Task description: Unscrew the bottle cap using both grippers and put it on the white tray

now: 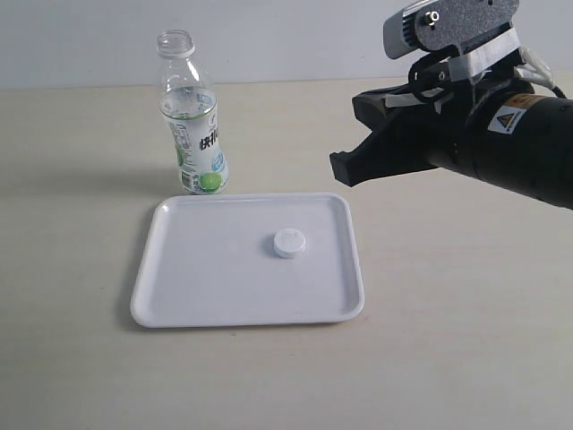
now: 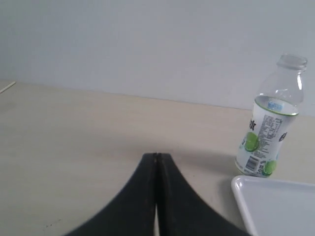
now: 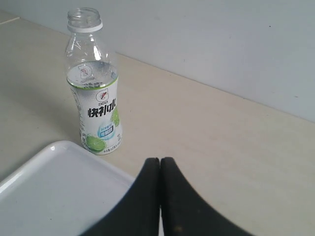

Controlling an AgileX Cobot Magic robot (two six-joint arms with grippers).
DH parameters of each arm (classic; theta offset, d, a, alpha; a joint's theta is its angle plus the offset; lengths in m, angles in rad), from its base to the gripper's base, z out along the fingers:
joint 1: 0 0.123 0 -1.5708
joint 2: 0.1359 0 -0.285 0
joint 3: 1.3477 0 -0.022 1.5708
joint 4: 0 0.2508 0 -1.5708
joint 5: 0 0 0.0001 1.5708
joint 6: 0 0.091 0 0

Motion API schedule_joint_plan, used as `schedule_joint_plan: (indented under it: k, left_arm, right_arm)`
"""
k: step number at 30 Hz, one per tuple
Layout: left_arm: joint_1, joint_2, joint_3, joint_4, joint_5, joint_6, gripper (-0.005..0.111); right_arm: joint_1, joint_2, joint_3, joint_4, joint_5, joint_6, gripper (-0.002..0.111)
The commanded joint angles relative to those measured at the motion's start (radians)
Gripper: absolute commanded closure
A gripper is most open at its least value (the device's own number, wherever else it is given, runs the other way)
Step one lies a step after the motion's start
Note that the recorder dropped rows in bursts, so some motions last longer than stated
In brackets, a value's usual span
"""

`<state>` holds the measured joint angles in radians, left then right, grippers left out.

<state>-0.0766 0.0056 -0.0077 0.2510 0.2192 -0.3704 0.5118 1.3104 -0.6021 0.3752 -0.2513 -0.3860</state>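
Observation:
The bottle cap [image 1: 289, 243] lies flat on the white tray [image 1: 179, 296], right of the tray's middle. Behind the tray's far left corner the bottle [image 1: 191, 116] stands upright with its neck bare. It shows as well in the left wrist view, bottle [image 2: 270, 118], beside a tray corner [image 2: 275, 206], and in the right wrist view, bottle [image 3: 93, 83], beyond the tray [image 3: 49, 191]. My right gripper [image 1: 345, 167] hangs above the table to the right of the tray, shut and empty [image 3: 160, 160]. My left gripper [image 2: 157, 155] is shut on nothing and is out of the exterior view.
The beige table [image 1: 448, 340] runs back to a pale wall [image 1: 286, 36]. A grey camera box [image 1: 448, 27] sits on top of the right arm.

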Motion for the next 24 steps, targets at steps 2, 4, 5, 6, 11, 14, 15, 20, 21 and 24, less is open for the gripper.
schedule_joint_plan:
  k: [2,4,5,6,11,14,15,20,21,24]
  left_arm:
    - [0.004,-0.006,0.008,0.007,0.027,-0.004,0.107]
    - [0.004,-0.006,0.008,0.001,0.045,-0.004,0.107]
    - [0.004,-0.006,0.008,0.001,0.057,-0.004,0.107]
    - [0.004,-0.006,0.008,0.001,0.108,0.0,0.107]
    - [0.004,-0.006,0.008,-0.098,0.15,0.0,0.107]
    - [0.004,-0.006,0.008,-0.098,0.15,0.0,0.107]
    - [0.004,-0.006,0.008,-0.098,0.15,0.0,0.107]
    - [0.004,-0.006,0.008,-0.098,0.15,0.0,0.107]
    - [0.004,-0.006,0.008,-0.098,0.15,0.0,0.107]
    - [0.004,-0.006,0.008,-0.098,0.15,0.0,0.107]
  right_arm:
    - [0.0,-0.007,0.007,-0.001,-0.005,-0.005,0.108]
    - [0.0,-0.007,0.007,-0.001,-0.005,-0.005,0.108]
    - [0.0,-0.007,0.007,-0.001,-0.005,-0.005,0.108]
    - [0.0,-0.007,0.007,-0.001,-0.005,-0.005,0.108]
    - [0.0,-0.007,0.007,-0.001,-0.005,-0.005,0.108]
    - [0.0,-0.007,0.007,-0.001,-0.005,-0.005,0.108]
    - [0.0,-0.007,0.007,-0.001,-0.005,-0.005,0.108]
    - [0.0,-0.007,0.007,-0.001,-0.005,-0.005,0.108]
    - [0.0,-0.007,0.007,-0.001,-0.005,-0.005,0.108]
    - [0.0,-0.007,0.007,-0.001,-0.005,-0.005,0.108]
